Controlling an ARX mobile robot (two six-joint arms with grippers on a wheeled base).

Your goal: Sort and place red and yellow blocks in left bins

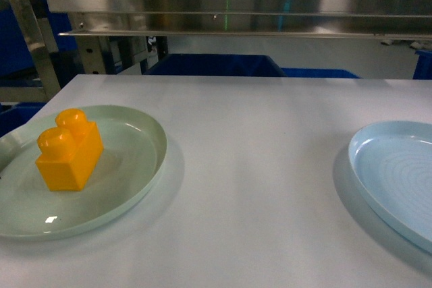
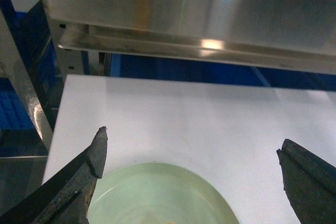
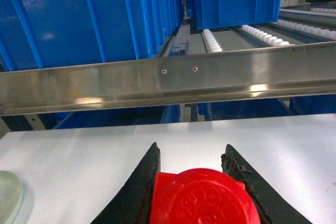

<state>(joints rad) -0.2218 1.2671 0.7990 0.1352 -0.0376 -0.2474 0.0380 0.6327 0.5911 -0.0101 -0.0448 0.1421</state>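
White desk [image 1: 270, 166] fills your head view, w/ a steel rail [image 1: 236, 25] and blue bins [image 3: 89, 19] beyond its far edge. Only a bit of the left arm shows there. Yellow block [image 1: 69, 152], two studs up, sits on the green plate [image 1: 142, 166] at desk's left; that plate is cut off at the frame's left. Blue plate [image 1: 395, 173] at right is cropped too. Red block [image 3: 202, 198] shows only in the right wrist view, bottom cut off; raised lettering on its round top is too blurred to read. Right gripper [image 3: 202, 182] jaws are clamped on it, one each side. Left gripper [image 2: 191, 171] jaws are spread wide, nothing between them, above the green plate's far rim. You've got bare desk between the two plates and toward the rail.
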